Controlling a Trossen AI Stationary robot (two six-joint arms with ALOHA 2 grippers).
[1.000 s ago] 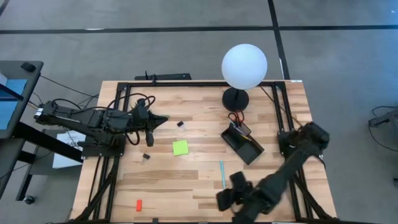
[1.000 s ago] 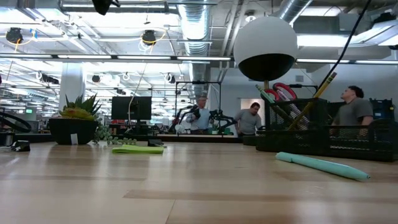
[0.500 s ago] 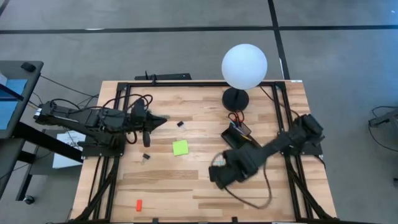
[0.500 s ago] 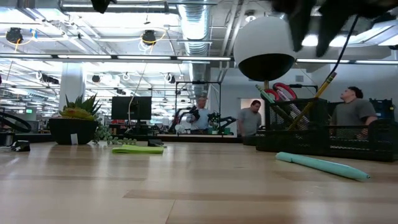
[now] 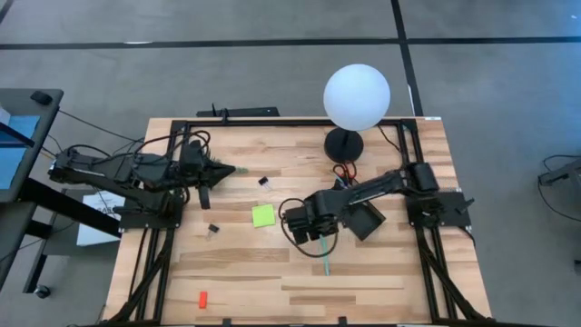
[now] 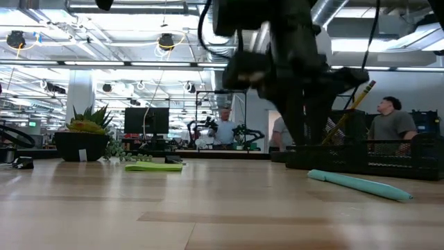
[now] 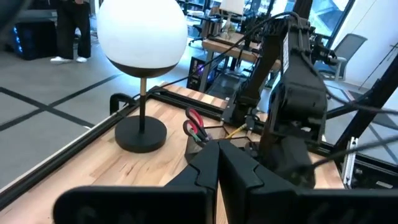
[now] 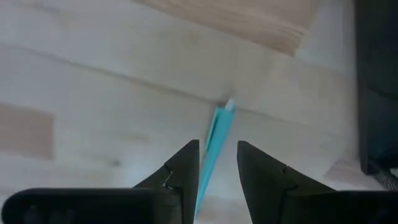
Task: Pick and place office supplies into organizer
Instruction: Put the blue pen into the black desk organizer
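Right gripper [image 5: 313,238] hangs over the teal pen [image 5: 325,257] beside the organizer [image 5: 356,211], jaws parted to straddle it for a pickup, while the left gripper [image 5: 238,171] waits clenched at the table's left.

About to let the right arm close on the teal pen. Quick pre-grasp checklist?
1. Right gripper fingers open: ok.
2. Teal pen lined up in the gap between the fingers: ok, per the right wrist view.
3. Fingers low enough to pinch the pen: not yet.
4. Pen clear of the organizer: ok, it lies flat on the table, apart from the tray.
5. Left gripper out of the way: ok, shut, over the table's far left.
6. Sticky-note pad clear of the approach: ok, off to the side.
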